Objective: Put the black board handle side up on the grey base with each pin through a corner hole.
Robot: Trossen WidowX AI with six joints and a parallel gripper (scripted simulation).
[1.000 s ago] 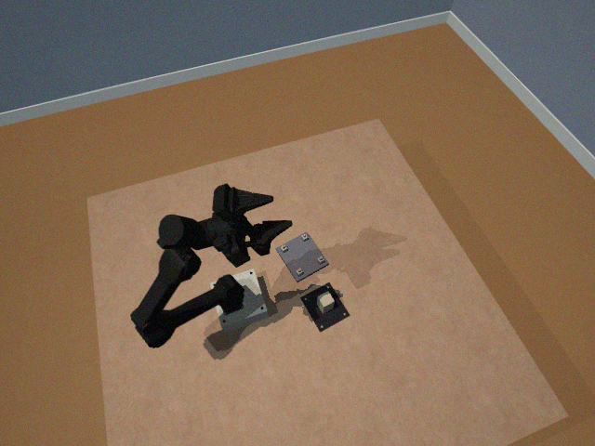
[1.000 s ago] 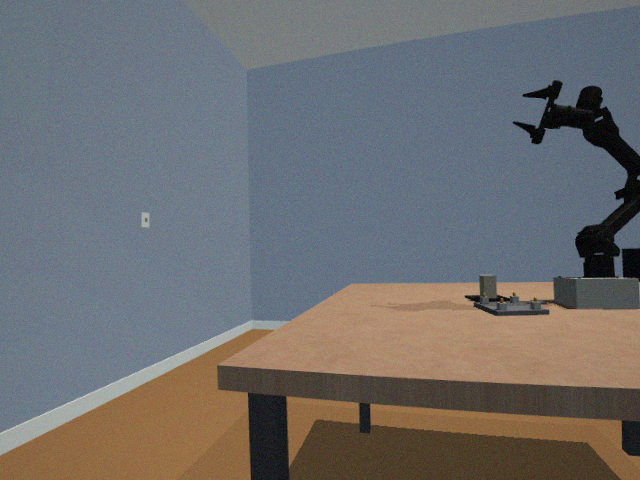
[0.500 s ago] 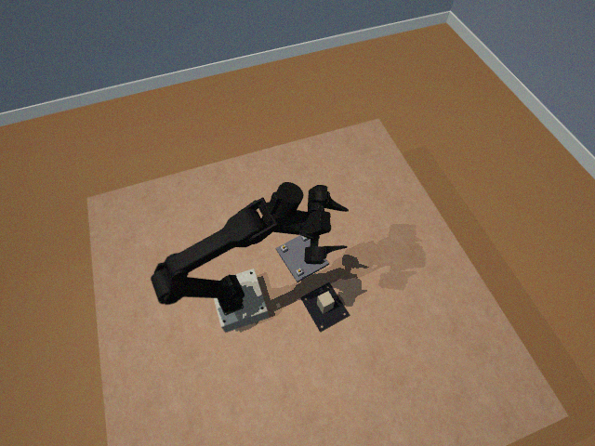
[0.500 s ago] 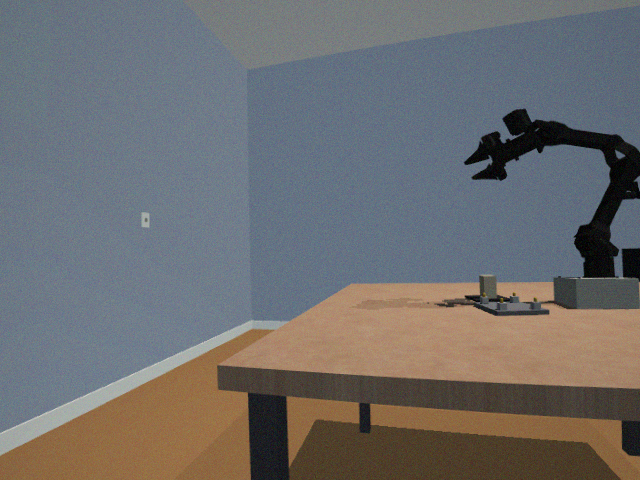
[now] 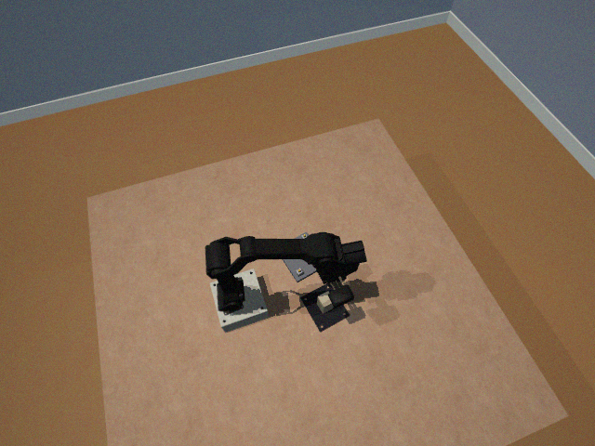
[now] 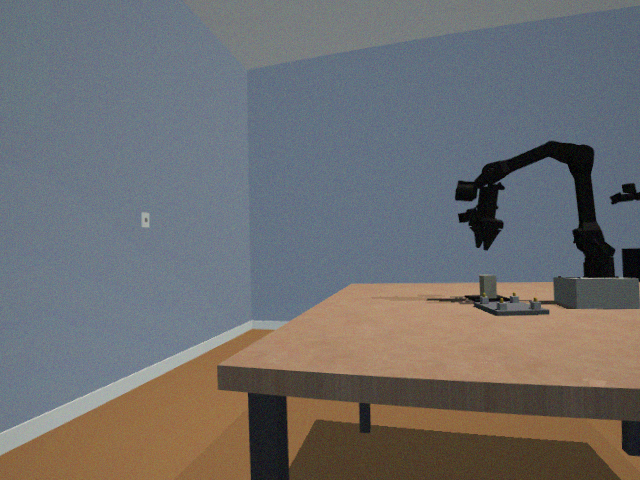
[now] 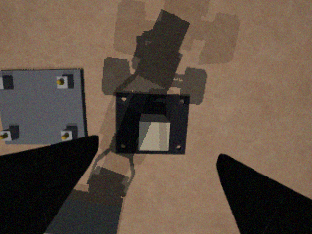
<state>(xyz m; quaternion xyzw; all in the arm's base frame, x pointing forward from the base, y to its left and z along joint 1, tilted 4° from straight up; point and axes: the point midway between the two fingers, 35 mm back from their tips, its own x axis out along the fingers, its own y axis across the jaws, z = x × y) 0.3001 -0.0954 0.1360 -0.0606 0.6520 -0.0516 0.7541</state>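
My gripper (image 5: 342,288) (image 6: 485,246) (image 7: 158,150) hung above the black board (image 5: 331,319) (image 6: 498,298) (image 7: 129,127), wide and gripping nothing, likely lined up for the square handle (image 5: 324,303) (image 6: 488,286) (image 7: 154,136). Board lay flat on the table (image 5: 191,206) (image 6: 413,341) (image 7: 273,97), handle up, beside the grey base (image 5: 294,270) (image 6: 516,308) (image 7: 39,107); 4 pins (image 7: 60,82) stood bare, awaiting its 4 holes (image 7: 124,98).

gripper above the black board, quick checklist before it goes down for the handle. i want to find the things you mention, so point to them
- gripper (image 6: 485,248) (image 7: 158,150) open, nothing held: ok
- black board (image 5: 321,322) (image 7: 129,132) flat on table, handle (image 5: 324,303) (image 6: 487,286) (image 7: 154,136) up: ok
- handle between the fingers in the wrist view: ok
- fingers low enough to grip: not ok, above the handle
- pins on grey base (image 5: 298,264) (image 6: 523,312) (image 7: 36,104) uncovered: ok
- handle centred for an even grip: cannot tell
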